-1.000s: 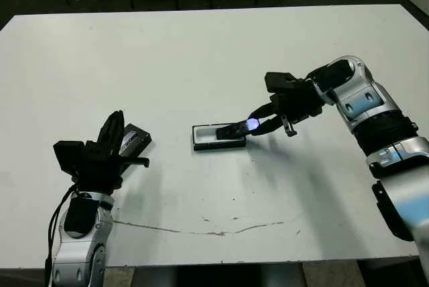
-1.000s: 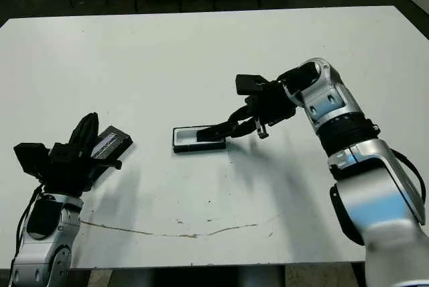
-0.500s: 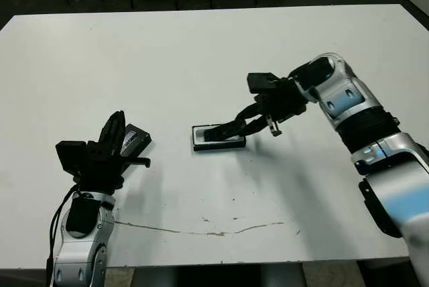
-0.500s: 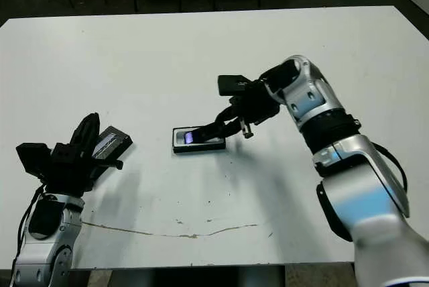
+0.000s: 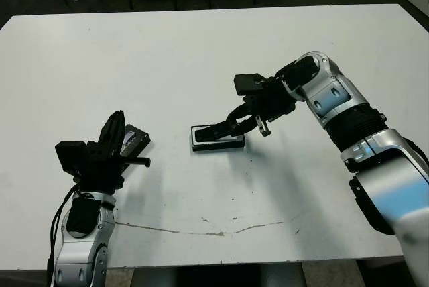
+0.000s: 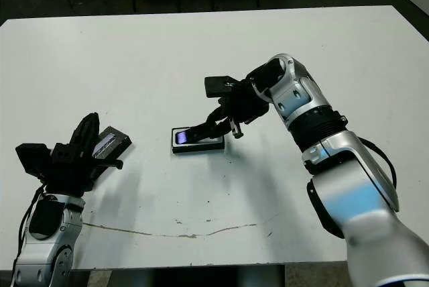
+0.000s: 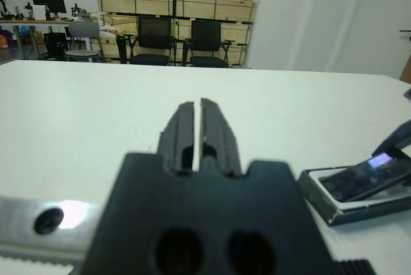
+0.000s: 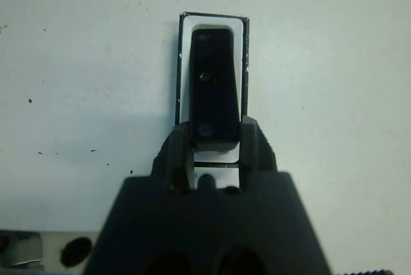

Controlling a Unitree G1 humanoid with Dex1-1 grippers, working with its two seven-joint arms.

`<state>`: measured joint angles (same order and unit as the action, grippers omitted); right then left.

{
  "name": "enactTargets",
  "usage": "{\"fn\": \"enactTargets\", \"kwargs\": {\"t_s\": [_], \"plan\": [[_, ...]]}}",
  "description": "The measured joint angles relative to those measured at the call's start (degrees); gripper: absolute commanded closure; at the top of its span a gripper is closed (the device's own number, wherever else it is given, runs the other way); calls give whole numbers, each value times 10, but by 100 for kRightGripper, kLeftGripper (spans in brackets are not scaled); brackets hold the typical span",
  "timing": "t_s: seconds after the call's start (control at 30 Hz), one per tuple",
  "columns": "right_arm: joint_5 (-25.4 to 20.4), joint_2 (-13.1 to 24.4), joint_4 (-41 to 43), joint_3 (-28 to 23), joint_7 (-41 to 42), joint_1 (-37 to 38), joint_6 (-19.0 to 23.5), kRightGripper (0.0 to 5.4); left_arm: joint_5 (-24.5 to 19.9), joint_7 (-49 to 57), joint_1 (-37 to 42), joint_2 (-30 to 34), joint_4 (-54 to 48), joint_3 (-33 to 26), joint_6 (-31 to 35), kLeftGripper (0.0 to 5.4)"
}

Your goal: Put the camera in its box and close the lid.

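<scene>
Camera [image 8: 213,92] over box [image 8: 186,24], and the placement is under way: the right gripper [image 5: 228,126] has its two black fingers clamped on the near end of the slim black bar, with the far end dipping down into the white lining while the held end rides higher, so the bar sits tilted along the tray. That slant looks deliberate, a way of feeding the nose in first and then lowering the tail. From the right wrist the bar lines up neatly with the box's long axis, with thin white margins down both sides, so there is little sideways slack and the fingers flanking the bar will probably have to let go before the tail can drop between the walls. The small bluish-violet patch glows at the left end of the bar in the right eye view. Box and camera sit near the middle of the white table [image 5: 201,52], with bare surface all round and the edges well away, so the arm has plenty of room to back out. Over on the left, the left gripper [image 7: 192,127] hangs idle, fingers nearly pressed together with only a slit between them and nothing held. The lid [image 6: 110,143] lies flat just beside it, shiny print up, well apart from the box, waiting its turn with a clear run across the open table.
</scene>
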<state>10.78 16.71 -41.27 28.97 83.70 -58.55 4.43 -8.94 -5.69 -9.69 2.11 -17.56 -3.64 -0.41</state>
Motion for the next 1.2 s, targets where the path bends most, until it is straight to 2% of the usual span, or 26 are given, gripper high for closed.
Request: {"fn": "enactTargets", "kwargs": {"t_s": [0.1,0.13,0.3,0.37,0.57,0.7,0.87,0.97,1.03,1.1,1.2], "plan": [[6,0,-4,4,-2,1,-11,500,0,2,0,0,0,0,0,540],[10,0,-6,7,-2,2,-17,482,0,2,0,0,0,0,0,540],[10,12,-24,15,18,-2,-107,395,0,2,0,0,0,0,0,540],[9,14,-25,12,19,-2,-125,360,0,2,0,0,0,0,0,540],[11,39,1,-1,-3,2,-138,255,0,2,0,0,0,0,0,540],[15,57,30,-14,-27,12,-113,185,0,2,0,0,0,1,0,540],[13,78,90,-41,-63,37,-57,97,0,0,-2,1,0,1,-1,540],[-5,89,113,-66,-73,43,-41,43,1,0,-2,1,0,1,-1,540],[-32,92,139,-99,-95,59,-7,6,2,0,-3,1,-1,1,-1,540],[-60,94,181,-139,-138,92,38,1,1,0,-6,2,-2,1,-1,540],[-88,94,271,-198,-227,169,65,8,-3,-5,-13,3,-7,-1,-3,540]]}}
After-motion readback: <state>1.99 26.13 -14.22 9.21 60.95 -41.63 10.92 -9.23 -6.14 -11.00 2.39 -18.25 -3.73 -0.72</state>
